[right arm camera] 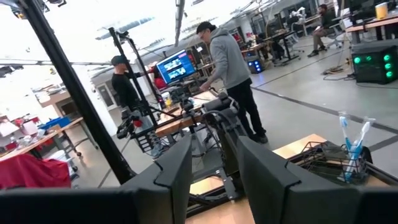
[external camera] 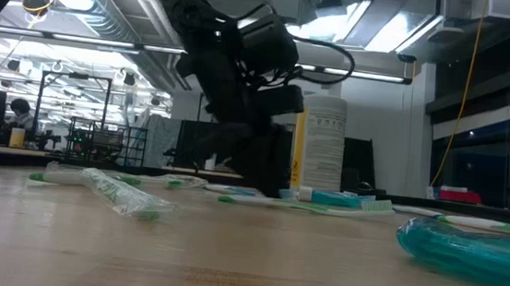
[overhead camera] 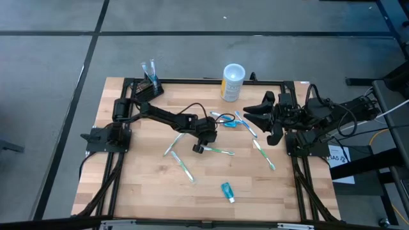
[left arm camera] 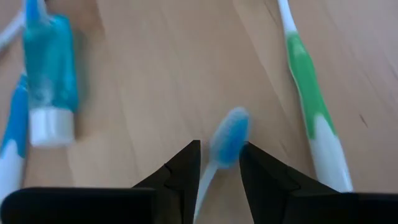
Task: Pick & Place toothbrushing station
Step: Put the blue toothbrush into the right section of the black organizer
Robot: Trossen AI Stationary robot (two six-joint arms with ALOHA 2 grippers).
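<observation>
Left pincer [left arm camera: 219, 171] at mid-table [overhead camera: 147, 191], fingers clamped on a blue toothbrush [left arm camera: 227, 140] by its neck. Toothbrushing station [overhead camera: 151, 82] sits at the far left corner w/ brushes upright in it. Best to lift straight, keep brush vertical, aim for a free slot. Right pincer [right arm camera: 214, 165] waits w/ fingers apart at right edge.

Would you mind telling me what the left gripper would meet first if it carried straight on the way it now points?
The left gripper already has a blue toothbrush between its fingers, bristle head foremost. Straight ahead lies only bare wooden table; a green toothbrush and a teal toothpaste tube sit off to either side. Depth is uncertain.
</observation>
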